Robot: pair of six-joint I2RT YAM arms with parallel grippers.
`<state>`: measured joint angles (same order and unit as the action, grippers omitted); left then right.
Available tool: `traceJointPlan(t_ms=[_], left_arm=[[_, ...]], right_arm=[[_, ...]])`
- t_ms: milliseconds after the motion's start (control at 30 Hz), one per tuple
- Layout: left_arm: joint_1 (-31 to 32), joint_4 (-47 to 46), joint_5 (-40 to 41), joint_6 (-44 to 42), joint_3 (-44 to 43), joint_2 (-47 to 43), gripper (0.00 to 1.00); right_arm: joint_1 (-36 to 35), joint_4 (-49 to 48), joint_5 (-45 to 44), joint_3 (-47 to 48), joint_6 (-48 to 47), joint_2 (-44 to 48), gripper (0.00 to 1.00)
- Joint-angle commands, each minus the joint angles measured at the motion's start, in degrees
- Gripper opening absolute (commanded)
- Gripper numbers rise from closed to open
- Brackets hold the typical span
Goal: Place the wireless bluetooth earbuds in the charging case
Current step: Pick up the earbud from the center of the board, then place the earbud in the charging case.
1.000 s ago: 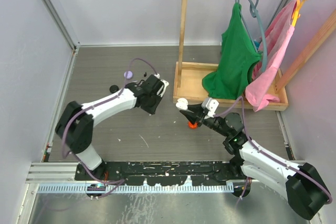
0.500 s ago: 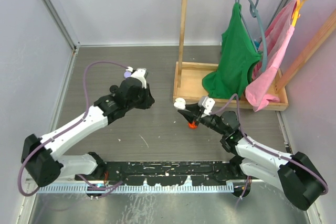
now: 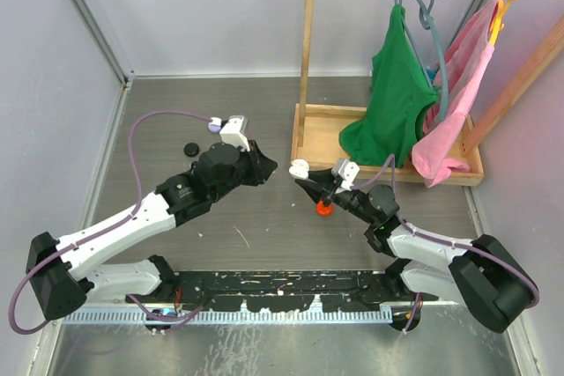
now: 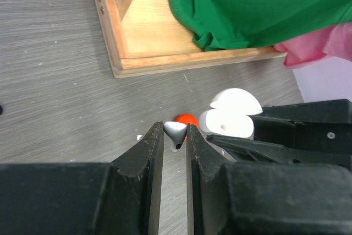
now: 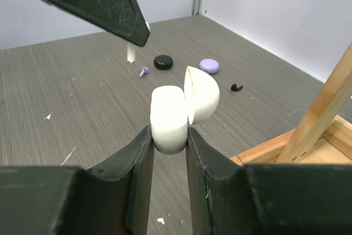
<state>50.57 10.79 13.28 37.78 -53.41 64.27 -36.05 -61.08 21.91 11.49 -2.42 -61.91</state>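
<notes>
white earbud (image 4: 176,131): pinched between the tips of the left end effector (image 3: 267,166); just beside the case, not in it
charging case (image 5: 169,115): lid open; body clamped by the right end effector (image 3: 305,181), held above the counter (image 3: 220,112)
step: we judge it to be seating the white bud in its well
how: we would line the stem up over the open well; ease in slowly; release only once it sits; hold the case steady
risk: a skewed approach may catch the lid, or drop the bud
outward: lilac bud (image 5: 144,71) and black bud (image 5: 236,87) lie on the counter, well apart from the case
</notes>
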Motion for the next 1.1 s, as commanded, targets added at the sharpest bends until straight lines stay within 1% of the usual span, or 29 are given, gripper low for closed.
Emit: traceJointPlan(t_ms=[0,267,500,767,1067], left_arm=[[2.7,-9.6,3.3,0.4,1.0,-2.1,0.0],[6.5,-15.5,5.0,-1.2,2.3,-1.4,0.0],[7.6,-18.2,6.4,-2.3,2.3,0.1,0.0],[8.1,-18.6,6.4,-2.8,0.9,2.8,0.0],[9.2,-18.2,8.2,-4.7,0.2,4.2,0.0]], right_arm=[[-0.4,-8.4,-1.0,0.7,1.1,-1.1,0.01],[-0.7,-9.8,-0.7,0.4,1.4,-1.9,0.01],[-1.1,-10.3,-0.3,0.2,1.4,-2.0,0.01],[-1.3,-10.6,-0.4,0.0,1.3,-2.0,0.01],[-1.3,-10.7,-0.7,-0.2,1.4,-1.1,0.01]])
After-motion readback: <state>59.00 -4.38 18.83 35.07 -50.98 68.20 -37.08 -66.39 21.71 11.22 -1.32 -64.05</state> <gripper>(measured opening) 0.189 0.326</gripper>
